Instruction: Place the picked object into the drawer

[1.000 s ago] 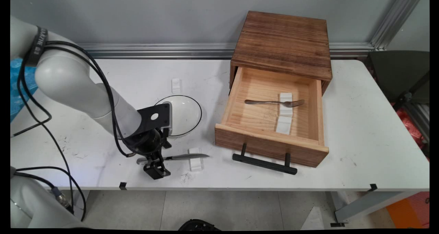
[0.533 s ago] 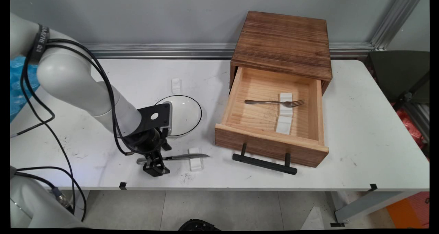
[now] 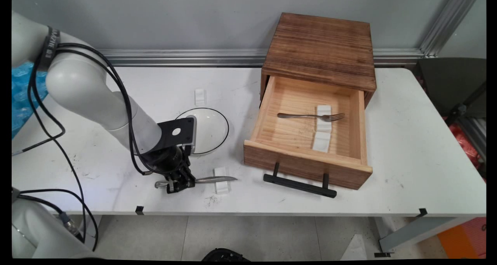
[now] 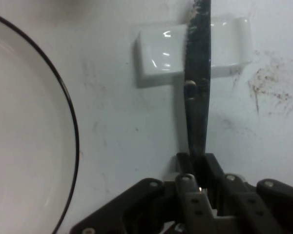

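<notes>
- Low in the frame, near the tabletop's [image 3: 271,203] front edge, the gripper [image 3: 179,184] has its jaws closed tight on the knife [image 3: 211,178] handle.
- The blade lies across a white rest [image 3: 221,180], just right of the gripper.
- Behind, the black-rimmed plate [image 3: 207,129] sits close.
- Bare tabletop separates these from the open drawer [image 3: 306,164] at centre right, holding a fork [image 3: 310,116].

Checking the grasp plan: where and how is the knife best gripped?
Probably the handle, from above. The knife lies flat, blade across a white rest, handle clear of the rest. The gripper is shut on the handle there.
</notes>
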You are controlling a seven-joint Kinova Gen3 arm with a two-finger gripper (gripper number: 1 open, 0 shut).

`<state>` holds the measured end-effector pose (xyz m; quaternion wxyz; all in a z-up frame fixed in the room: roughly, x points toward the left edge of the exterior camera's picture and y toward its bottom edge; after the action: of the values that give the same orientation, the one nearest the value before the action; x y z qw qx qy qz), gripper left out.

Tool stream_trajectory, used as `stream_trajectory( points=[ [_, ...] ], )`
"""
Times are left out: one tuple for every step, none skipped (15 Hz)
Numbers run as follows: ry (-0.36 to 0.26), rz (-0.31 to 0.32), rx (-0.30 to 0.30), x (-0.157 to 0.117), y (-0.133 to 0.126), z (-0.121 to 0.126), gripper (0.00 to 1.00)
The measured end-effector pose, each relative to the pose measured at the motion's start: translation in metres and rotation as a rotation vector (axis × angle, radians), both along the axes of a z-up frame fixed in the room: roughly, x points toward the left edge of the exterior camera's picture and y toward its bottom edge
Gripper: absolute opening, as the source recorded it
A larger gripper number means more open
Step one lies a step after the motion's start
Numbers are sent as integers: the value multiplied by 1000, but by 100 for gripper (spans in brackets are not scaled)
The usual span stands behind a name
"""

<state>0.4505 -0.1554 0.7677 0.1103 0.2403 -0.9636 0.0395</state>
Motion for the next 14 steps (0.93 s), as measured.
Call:
stream_trajectory(
  points=[
    [-3,-1,1,1,-1,1,0],
    [-6,0,3,2,-1,2,0],
    [-9,2,5,3,-2,3,0],
    [-13,4,8,5,-2,6,0],
    [-16,9,11,7,-1,10,0],
    [-18,10,15,8,-1,13,0],
    [-21,11,21,10,-1,19,0],
    [-23,9,26,11,0,24,0],
    [-26,9,31,14,1,32,0],
    [-27,4,39,16,2,41,0],
    [-27,0,41,17,2,47,0],
    [-24,-10,46,19,3,57,0],
    [-23,-19,47,22,4,69,0],
    [-23,-24,48,24,4,79,0]
  ],
)
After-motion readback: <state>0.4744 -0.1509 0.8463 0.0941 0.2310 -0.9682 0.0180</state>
